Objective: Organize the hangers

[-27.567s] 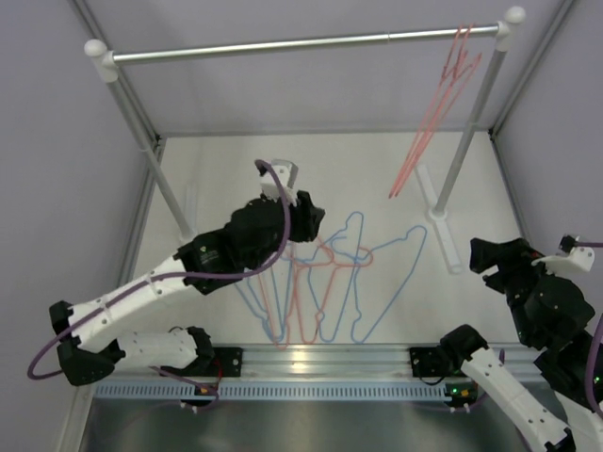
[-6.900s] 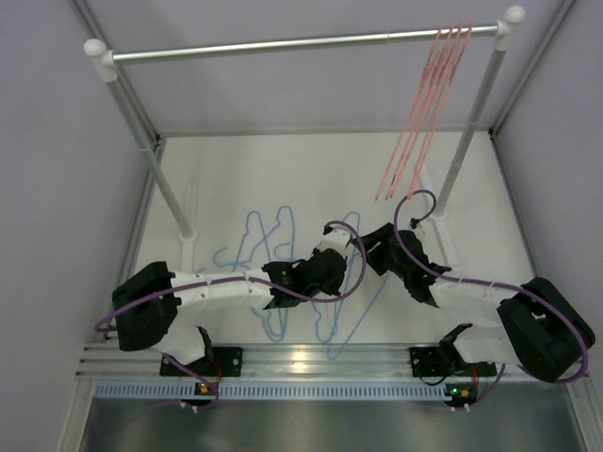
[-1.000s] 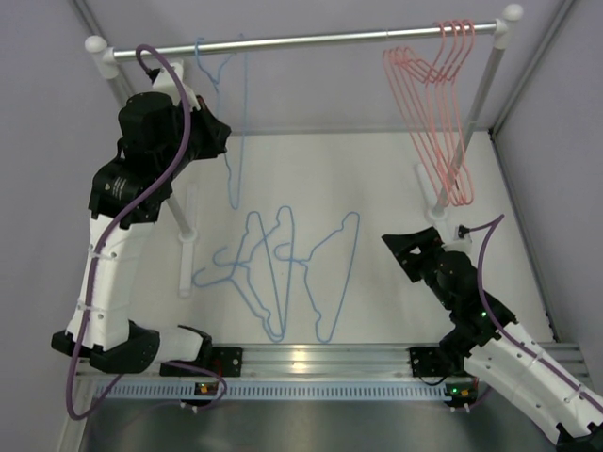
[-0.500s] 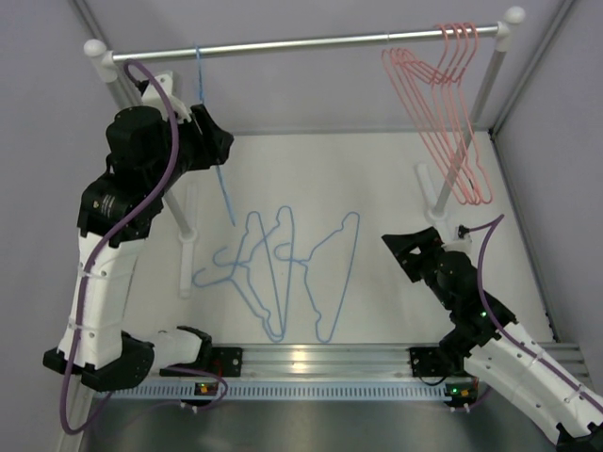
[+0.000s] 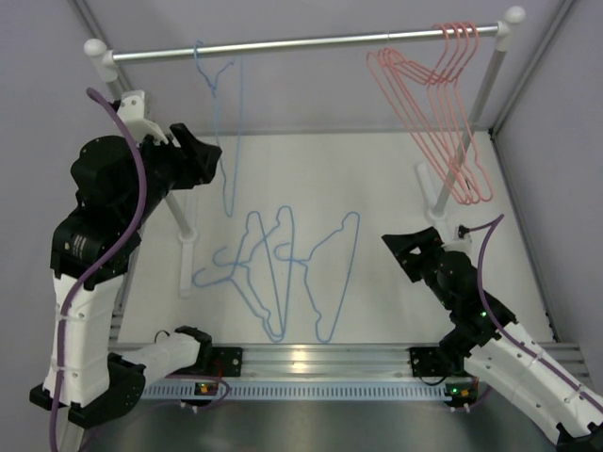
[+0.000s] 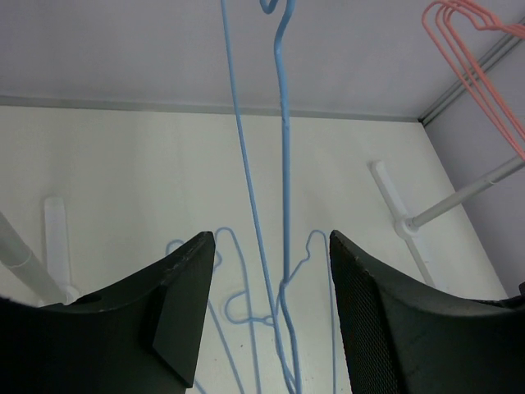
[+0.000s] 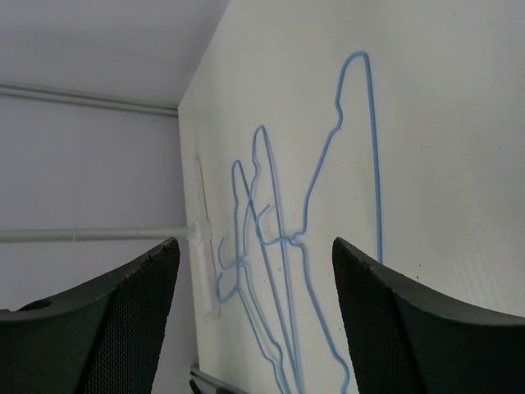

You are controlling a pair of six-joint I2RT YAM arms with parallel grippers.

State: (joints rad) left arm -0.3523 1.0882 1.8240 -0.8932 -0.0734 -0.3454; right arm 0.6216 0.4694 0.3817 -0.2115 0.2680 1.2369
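A white table [image 5: 377, 179] is enclosed by pale lilac walls [image 5: 330, 89], and a silver rail [image 5: 311, 40] is carried across the back on 2 white posts [image 5: 487, 85]. 1 blue hanger [image 5: 233, 132] is hooked on the rail near its left end and hangs down freely. 4 pink hangers [image 5: 426, 122] are bunched together at the right end of the rail. 3 blue hangers [image 5: 278, 273] are left lying flat on the table, overlapping one another near the middle.

The left gripper [image 5: 209, 158] is raised just beside the hanging blue hanger. Its fingers are partly open and nothing is clamped; in the wrist view the blue wire is seen between them, apart from both. The right gripper [image 5: 403, 247] is held low over the right of the table, spread wide, with nothing held.
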